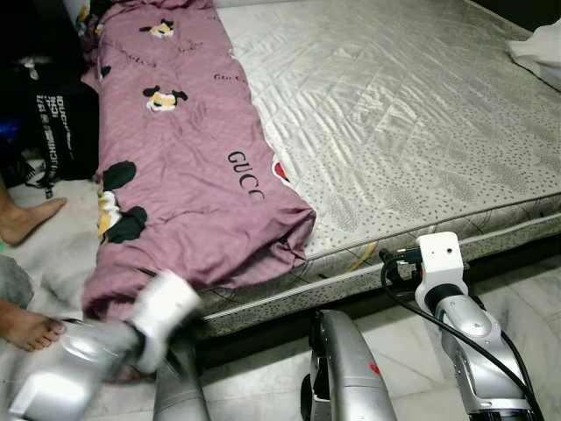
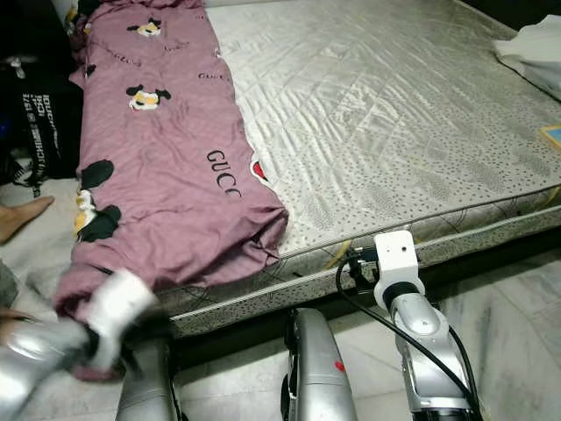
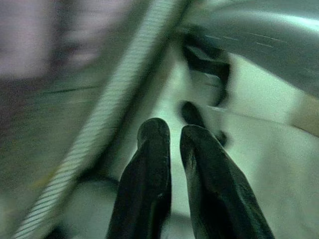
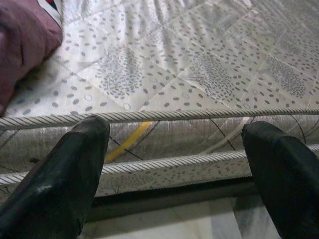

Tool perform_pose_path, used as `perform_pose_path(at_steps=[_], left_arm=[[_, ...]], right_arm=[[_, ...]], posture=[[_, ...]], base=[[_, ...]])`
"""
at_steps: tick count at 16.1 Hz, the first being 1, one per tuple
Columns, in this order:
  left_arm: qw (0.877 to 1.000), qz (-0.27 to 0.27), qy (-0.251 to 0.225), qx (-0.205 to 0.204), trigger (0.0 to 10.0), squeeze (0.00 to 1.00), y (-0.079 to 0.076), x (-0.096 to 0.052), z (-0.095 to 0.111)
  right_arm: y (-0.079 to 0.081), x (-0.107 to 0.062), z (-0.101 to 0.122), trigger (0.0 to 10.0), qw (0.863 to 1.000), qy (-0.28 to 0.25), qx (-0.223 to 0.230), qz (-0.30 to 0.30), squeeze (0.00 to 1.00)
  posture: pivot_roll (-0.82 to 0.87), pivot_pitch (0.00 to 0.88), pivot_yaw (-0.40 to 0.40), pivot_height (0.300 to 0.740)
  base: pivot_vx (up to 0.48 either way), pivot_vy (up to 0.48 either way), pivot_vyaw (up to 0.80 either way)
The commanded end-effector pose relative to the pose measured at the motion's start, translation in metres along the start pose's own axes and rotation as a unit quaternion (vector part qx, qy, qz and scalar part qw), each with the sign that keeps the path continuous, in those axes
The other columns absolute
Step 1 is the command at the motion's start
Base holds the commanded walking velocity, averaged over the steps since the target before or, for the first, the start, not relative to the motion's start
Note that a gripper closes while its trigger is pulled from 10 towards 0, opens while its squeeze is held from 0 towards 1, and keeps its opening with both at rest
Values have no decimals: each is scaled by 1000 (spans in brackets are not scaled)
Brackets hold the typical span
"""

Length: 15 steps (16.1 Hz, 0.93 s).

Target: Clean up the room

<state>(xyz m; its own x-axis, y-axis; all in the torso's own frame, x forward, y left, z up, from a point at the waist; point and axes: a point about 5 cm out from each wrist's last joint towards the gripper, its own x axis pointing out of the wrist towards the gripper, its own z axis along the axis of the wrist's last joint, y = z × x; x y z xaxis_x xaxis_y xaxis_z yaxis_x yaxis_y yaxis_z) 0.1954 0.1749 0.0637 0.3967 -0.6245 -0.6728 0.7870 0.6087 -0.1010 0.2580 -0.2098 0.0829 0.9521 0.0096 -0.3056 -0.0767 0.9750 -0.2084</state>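
Both eye views look from the head forward and down on the bed (image 1: 421, 132), sharing its near edge, the purple blanket (image 1: 184, 167) and the floor. The right wrist view faces the mattress side from very near, between its spread fingers (image 4: 60, 174). The left wrist view, blurred, looks along its slightly parted fingers (image 3: 149, 174) beside the bed edge.

You can read "GUCCI" in black capitals on the purple duvet cover (image 1: 188, 175), near its edge beside the bare mattress (image 1: 412, 132); the white lettering on the black bag (image 1: 57, 123) beside the duvet is illegible
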Motion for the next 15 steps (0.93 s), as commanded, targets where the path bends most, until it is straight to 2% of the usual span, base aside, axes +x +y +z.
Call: perform_pose_path(at_steps=[1,4,5,6,7,8,9,11,12,13,15], left_arm=[[1000,5,8,12,10000,1000,3,-3,2],[999,-30,-4,28,10000,1000,-9,-6,13],[998,-26,-46,24,10000,1000,-12,-5,27],[995,-1,-102,17,10000,1000,-10,-2,43],[982,80,-169,11,10000,1000,1,0,59],[951,196,-236,-16,10000,1000,13,-3,70],[937,243,-250,-28,10000,1000,16,-6,70],[897,342,-273,-57,10000,1000,13,-16,61],[883,372,-279,-66,10000,1000,5,-21,52],[874,390,-285,-55,10000,1000,1,-24,50],[854,432,-285,-59,10000,1000,2,-31,39]], right_arm=[[0,1,1,10000,1000,-4,3,0,0],[1,5,2,10000,1000,-7,7,5,0],[2,10,3,10000,1000,-5,3,14,0],[2,16,4,10000,1000,-2,0,21,0],[2,22,5,10000,1000,2,-2,30,0],[2,30,7,10000,999,5,-2,33,0],[2,33,8,10000,999,3,2,32,0],[9,41,12,10000,999,-8,-2,43,0],[15,44,13,10000,999,-13,-1,50,0],[18,46,13,10000,998,-15,-3,54,0],[25,50,12,10000,998,-13,-3,64,0]], posture=[[-31,38,-23,536],[-9,33,-26,536],[-3,32,-28,536],[12,28,-31,536],[31,27,-32,536],[56,25,-31,536],[60,25,-31,536],[86,24,-28,536],[111,24,-25,536],[121,24,-24,536],[126,25,-24,536]], base=[[0,0,0],[0,0,0],[0,0,0],[0,0,0],[0,0,0],[0,0,0],[0,0,0],[0,0,0],[0,0,800],[0,0,800],[0,0,800]])
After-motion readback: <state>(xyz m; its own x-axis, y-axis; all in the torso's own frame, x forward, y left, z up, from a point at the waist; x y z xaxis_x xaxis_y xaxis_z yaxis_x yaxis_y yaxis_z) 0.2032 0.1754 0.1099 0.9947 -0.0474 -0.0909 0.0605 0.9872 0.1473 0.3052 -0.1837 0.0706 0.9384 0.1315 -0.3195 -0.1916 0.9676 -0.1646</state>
